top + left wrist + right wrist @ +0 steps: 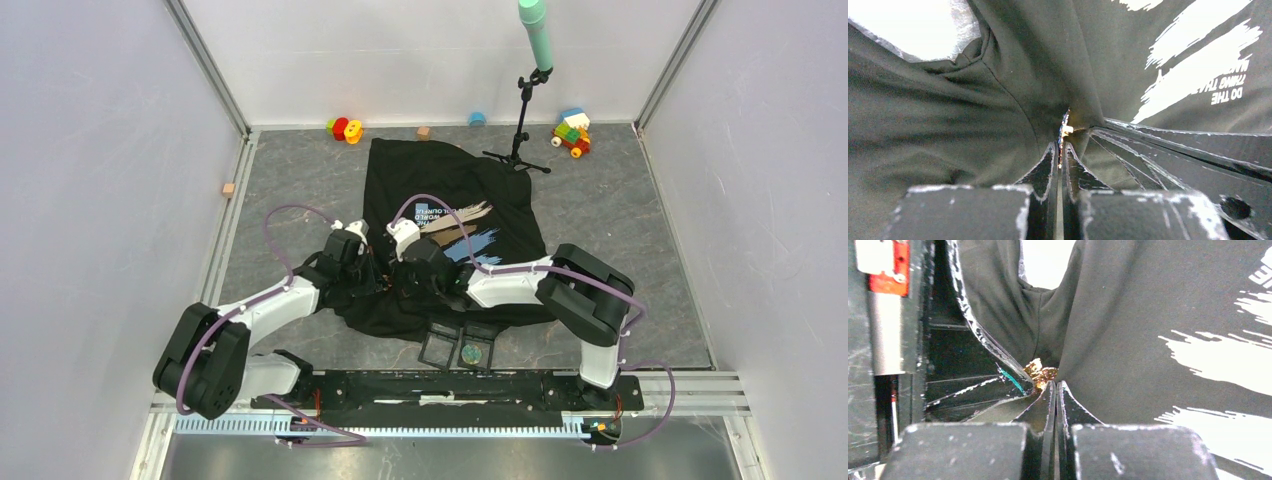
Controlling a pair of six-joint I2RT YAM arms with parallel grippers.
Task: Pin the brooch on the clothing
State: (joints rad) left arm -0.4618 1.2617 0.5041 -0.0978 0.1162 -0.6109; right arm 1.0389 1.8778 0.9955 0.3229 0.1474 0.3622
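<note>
One brooch [1042,373], small and gold, sits at the very tips of the left tool. Its fingers are closed on the brooch and press it against a fold of the one shirt [420,175]. The shirt lies spread on the bench [650,230], with its near left part bunched where both tools meet. The right tool is closed too, tip to tip with the left. The brooch shows just beyond its fingers, but whether it pinches cloth, the pin or nothing cannot be told.

The step in hand looks like the pinning itself: the brooch is against the cloth and no fastening can be seen. The next move likely calls for pushing the pin through a raised fold and closing the clasp while the right tool steadies the cloth. A slip could lose the brooch among the folds.

Counted: one brooch, one shirt, two tools. One open box [440,348] lies just beside the shirt's near edge. Along the far edge are one stand [522,120], two toys [346,128] and one blue piece [477,118]. Of the two cubes [424,132], one is at the far edge and one at the left.
</note>
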